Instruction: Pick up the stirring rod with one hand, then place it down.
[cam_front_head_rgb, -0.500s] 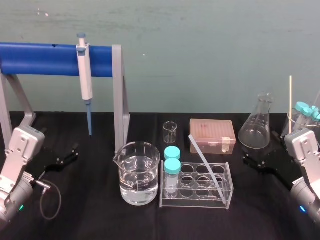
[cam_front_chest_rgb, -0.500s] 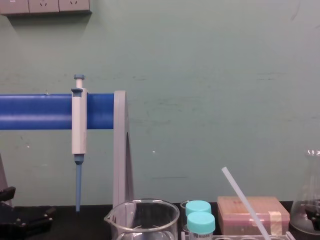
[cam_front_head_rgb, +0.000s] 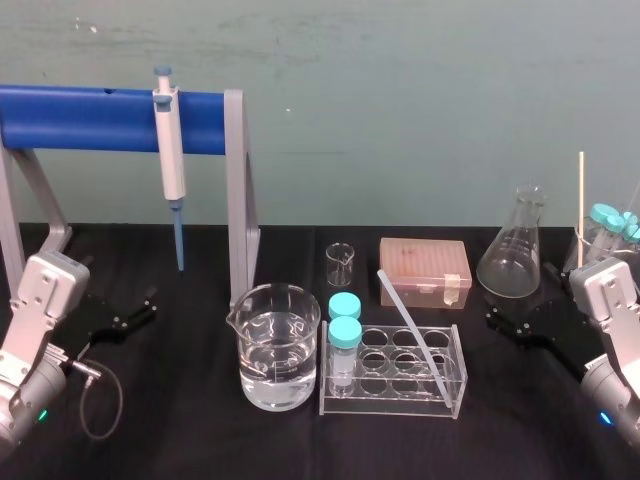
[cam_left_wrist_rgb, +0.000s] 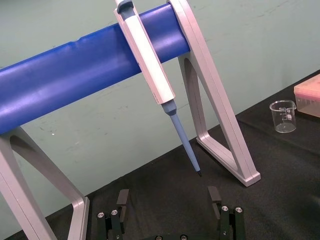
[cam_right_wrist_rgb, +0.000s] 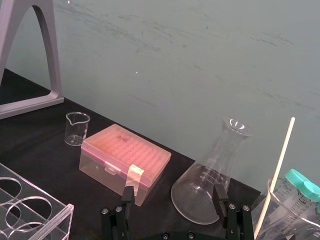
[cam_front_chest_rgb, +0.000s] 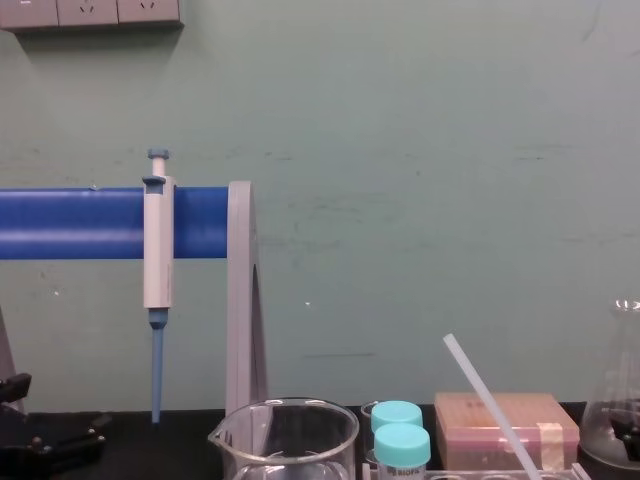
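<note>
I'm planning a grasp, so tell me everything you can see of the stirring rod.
The stirring rod is long, thin, straight, translucent white and straw-like. It leans tilted in the clear tube rack, lower end in a hole near the rack's right end, upper end slanting up and left towards the pink box. Only the rack touches it, as far as shows; the left gripper and right gripper sit apart at the table's sides, jaws open.

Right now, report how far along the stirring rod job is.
Done: nothing yet. The stirring rod leans in the clear tube rack, untouched. In hand: nothing; the left gripper lies open on the table's left side, the right gripper open at the right near the flask, both apart from the rod. Left: the whole pick-up, then the set-down.
</note>
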